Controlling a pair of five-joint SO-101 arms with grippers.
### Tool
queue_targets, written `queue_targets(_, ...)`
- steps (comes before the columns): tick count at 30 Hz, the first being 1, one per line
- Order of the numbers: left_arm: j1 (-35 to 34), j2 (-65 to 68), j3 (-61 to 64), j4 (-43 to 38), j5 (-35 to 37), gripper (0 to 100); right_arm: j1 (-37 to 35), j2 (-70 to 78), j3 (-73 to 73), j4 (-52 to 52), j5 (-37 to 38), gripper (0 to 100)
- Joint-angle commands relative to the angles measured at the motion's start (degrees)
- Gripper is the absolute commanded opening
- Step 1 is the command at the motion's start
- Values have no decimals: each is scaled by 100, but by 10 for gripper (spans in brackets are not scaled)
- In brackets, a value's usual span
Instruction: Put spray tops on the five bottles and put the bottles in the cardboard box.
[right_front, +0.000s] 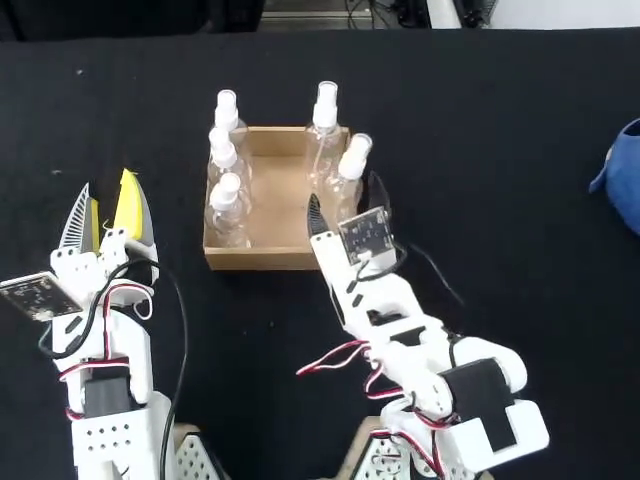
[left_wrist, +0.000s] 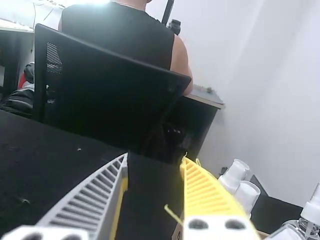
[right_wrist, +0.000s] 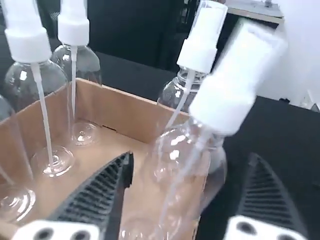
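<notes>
Your right gripper (right_front: 342, 190) sits at the 4 o'clock corner of the box (right_front: 262, 258), jaws wide on either side of a tilted bottle (right_wrist: 192, 145) leaning there. All five bottles (right_front: 222, 150) wear tops (right_front: 228, 99): three stand along 9 o'clock, one at 1 o'clock. Your left gripper (right_front: 106, 183), jaws partly open and empty, sits well apart at 9 o'clock.

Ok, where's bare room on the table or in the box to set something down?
Free: the table between the box and the blue thing; the strip between the left gripper and the box; the box floor between the bottle rows. Crowded: the box's near corner, where the open right gripper straddles a leaning bottle.
</notes>
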Motion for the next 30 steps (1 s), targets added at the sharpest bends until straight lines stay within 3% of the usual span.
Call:
queue_targets(1, 84, -18, 127, -26, 9, 30, -158, -22, 40, -255, 0, 328)
queue_targets(15, 84, -18, 127, -26, 9, 30, -246, -338, 400, -695, -9, 328)
queue_targets(22, 84, -18, 127, -18, 9, 30, -308, -1015, 567, 0, -18, 328)
queue_targets(30, 84, -18, 127, -9, 9, 30, -316, -2123, 1218, 105, -18, 324)
